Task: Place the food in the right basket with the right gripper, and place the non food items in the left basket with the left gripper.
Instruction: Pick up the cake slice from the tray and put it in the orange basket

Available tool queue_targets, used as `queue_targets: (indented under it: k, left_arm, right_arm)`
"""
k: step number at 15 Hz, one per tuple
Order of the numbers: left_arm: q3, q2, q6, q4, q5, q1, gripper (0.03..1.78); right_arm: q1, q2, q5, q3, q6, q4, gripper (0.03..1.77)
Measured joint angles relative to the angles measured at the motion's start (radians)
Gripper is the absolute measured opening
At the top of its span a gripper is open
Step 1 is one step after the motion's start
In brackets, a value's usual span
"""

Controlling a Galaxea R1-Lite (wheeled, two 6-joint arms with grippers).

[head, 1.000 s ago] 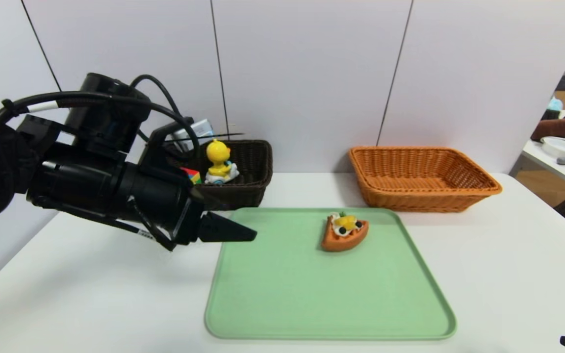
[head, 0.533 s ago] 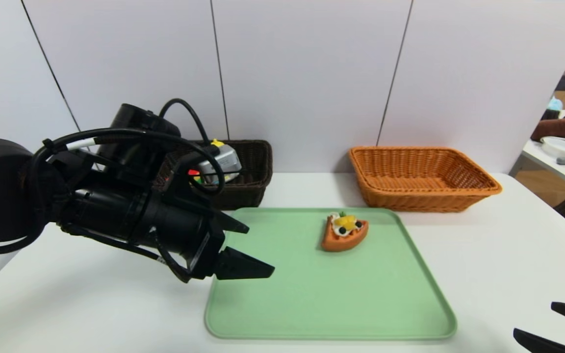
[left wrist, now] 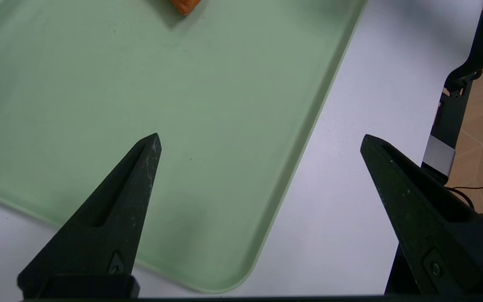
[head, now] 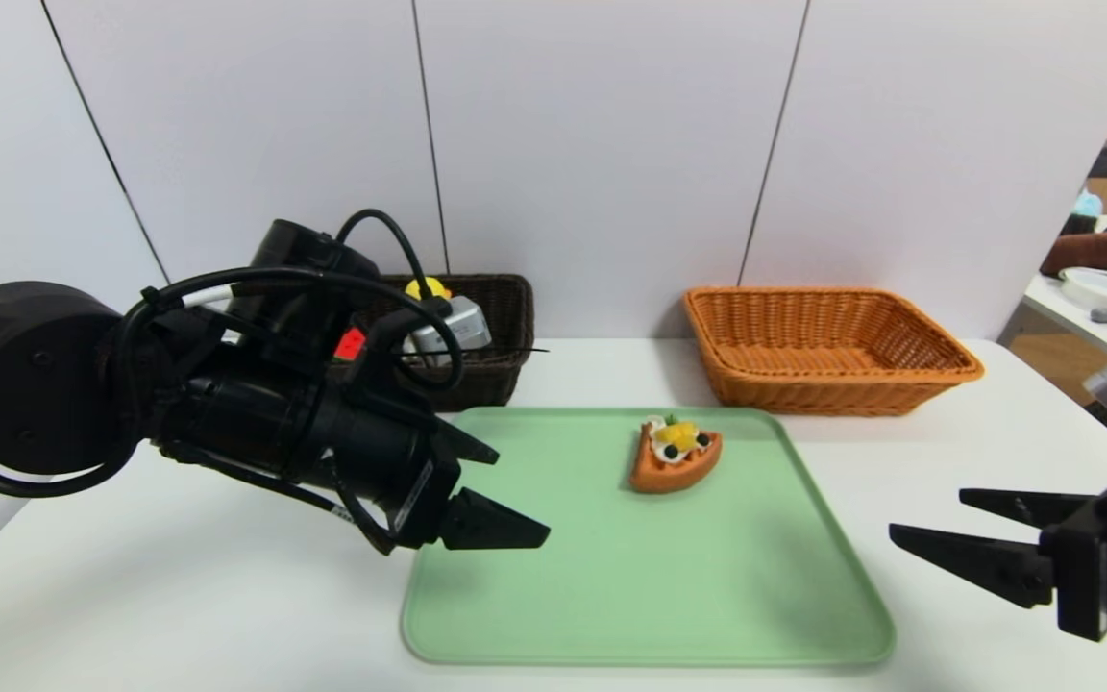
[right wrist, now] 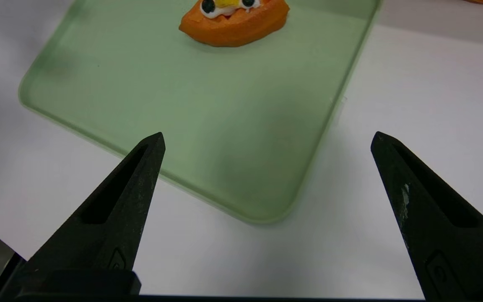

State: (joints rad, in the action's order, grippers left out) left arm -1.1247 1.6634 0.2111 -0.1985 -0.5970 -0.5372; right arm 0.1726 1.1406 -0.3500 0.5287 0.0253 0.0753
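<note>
The toy pastry (head: 675, 456) is lying on the far half of the green tray (head: 611, 596), apart from both grippers. The tray is sitting on the white table (head: 996, 432).

The left gripper (head: 520, 490) is hanging over the tray's left edge, pointing toward the right, with its fingers (left wrist: 141, 167) spread wide and nothing between them. In the left wrist view only the tip of the pastry is showing, at the edge of the frame.

The right gripper (head: 928, 519) is hovering over the table just beside the tray's right edge, pointing toward the tray. Its fingers (right wrist: 149, 159) are likewise spread wide and are grasping nothing. In the right wrist view the pastry (right wrist: 234, 21) is lying ahead of the gap, well beyond the tray's near corner.

The orange basket (head: 827, 351) is standing behind the tray to the right. The dark basket (head: 496, 332) is standing behind the tray to the left, largely hidden by the left arm. The yellow duck (head: 427, 286) and a red patch of the puzzle cube (head: 352, 344) are showing past the arm at the dark basket; their exact resting places cannot be told.
</note>
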Motion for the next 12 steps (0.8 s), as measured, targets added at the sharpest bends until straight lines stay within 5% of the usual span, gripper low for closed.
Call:
queue_targets:
  k: [6, 12]
  left_arm:
    - [-0.004, 0.030, -0.001, 0.031, 0.004, 0.000, 1.69]
    - [-0.004, 0.047, -0.001, 0.031, 0.012, 0.000, 1.69]
  right_arm:
    - [0.144, 0.260, 0.015, 0.208, 0.002, 0.044, 1.70]
    - [0.254, 0.444, 0.139, 0.365, 0.012, 0.029, 1.70]
